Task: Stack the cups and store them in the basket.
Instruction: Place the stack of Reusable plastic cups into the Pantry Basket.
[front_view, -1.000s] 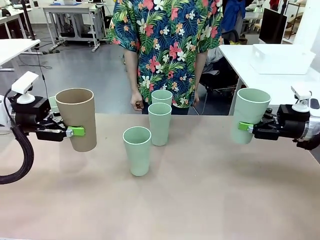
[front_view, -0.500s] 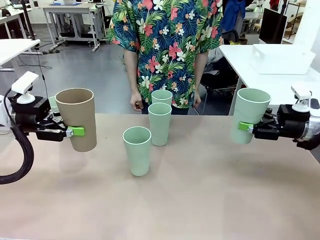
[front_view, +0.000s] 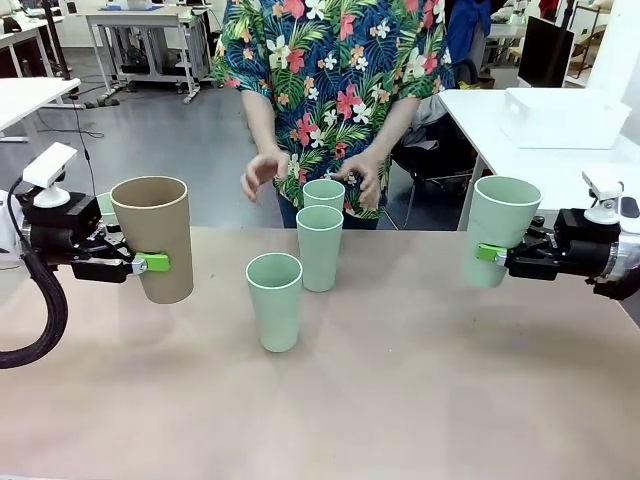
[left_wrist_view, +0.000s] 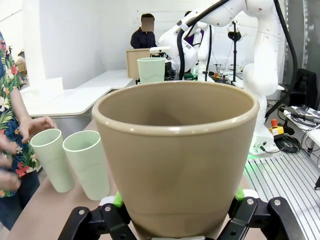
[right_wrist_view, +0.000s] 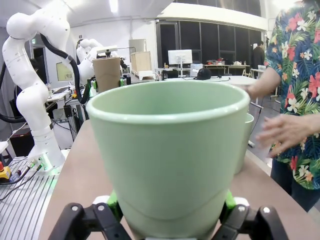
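Cups (front_view: 320, 247), three mint green, stand upright mid-table (front_view: 420, 380), the person's hands (front_view: 362, 180) raised beside the farthest one. On the left my left pincer (front_view: 152, 263) is clamped on the tan cup (front_view: 153, 238); on the right my right pincer (front_view: 487, 253) is clamped on a mint cup (front_view: 503, 230).

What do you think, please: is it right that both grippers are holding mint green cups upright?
Not quite. Only the right gripper holds a mint green cup. The left gripper holds the tan brown cup, as the front view shows. Both cups are upright.
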